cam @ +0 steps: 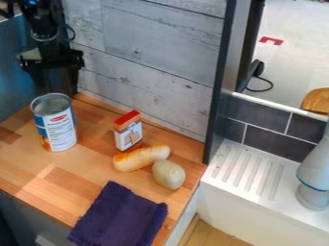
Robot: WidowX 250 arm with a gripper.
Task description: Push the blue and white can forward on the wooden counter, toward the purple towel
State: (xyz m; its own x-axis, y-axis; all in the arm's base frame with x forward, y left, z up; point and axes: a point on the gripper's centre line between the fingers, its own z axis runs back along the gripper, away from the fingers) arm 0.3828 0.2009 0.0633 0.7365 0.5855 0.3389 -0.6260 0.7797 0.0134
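The black gripper (pixel 56 84) hangs at the upper left, just above and behind a can, with its fingers apart and nothing seen between them. The open-topped metal can (pixel 56 125) stands upright, with a blue, white and red label. To its right stands a small white and brown box (pixel 128 132) with a red-orange top. In front of the box lies a bread roll (pixel 141 158), golden on top. A pale, greenish-beige rounded object (pixel 169 174) rests beside the roll's right end. A dark purple cloth (pixel 119 217) is spread near the counter's front edge.
The wooden counter (pixel 32 166) meets a grey plank wall (pixel 147 53) behind. A dark upright post (pixel 221 81) rises at its right corner. Farther right are a white ridged drainboard (pixel 247 175) and a grey-white tap-like object (pixel 315 168).
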